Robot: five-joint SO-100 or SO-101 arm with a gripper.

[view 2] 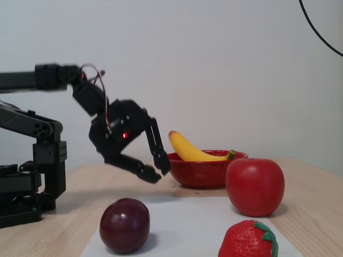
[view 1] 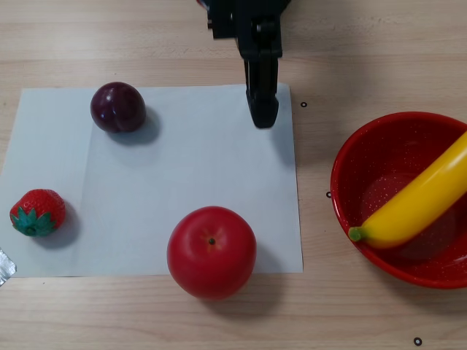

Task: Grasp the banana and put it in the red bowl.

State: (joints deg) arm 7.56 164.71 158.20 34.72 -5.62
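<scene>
The yellow banana (view 1: 419,200) lies slanted inside the red bowl (view 1: 343,168) at the right of the other view. Its green stem tip rests near the bowl's front-left wall and its other end runs past the right frame edge. In the fixed view the banana (view 2: 187,150) leans on the rim of the bowl (view 2: 203,174). My gripper (view 1: 263,117) hangs over the top edge of the white paper, left of the bowl and apart from it. In the fixed view the gripper (view 2: 161,175) points down with its tips nearly together, holding nothing.
A white paper sheet (view 1: 182,175) holds a dark plum (view 1: 117,107) at the back left, a strawberry (view 1: 36,211) at the left edge and a red apple (view 1: 211,251) at the front. The arm's base (view 2: 32,176) stands at the left of the fixed view.
</scene>
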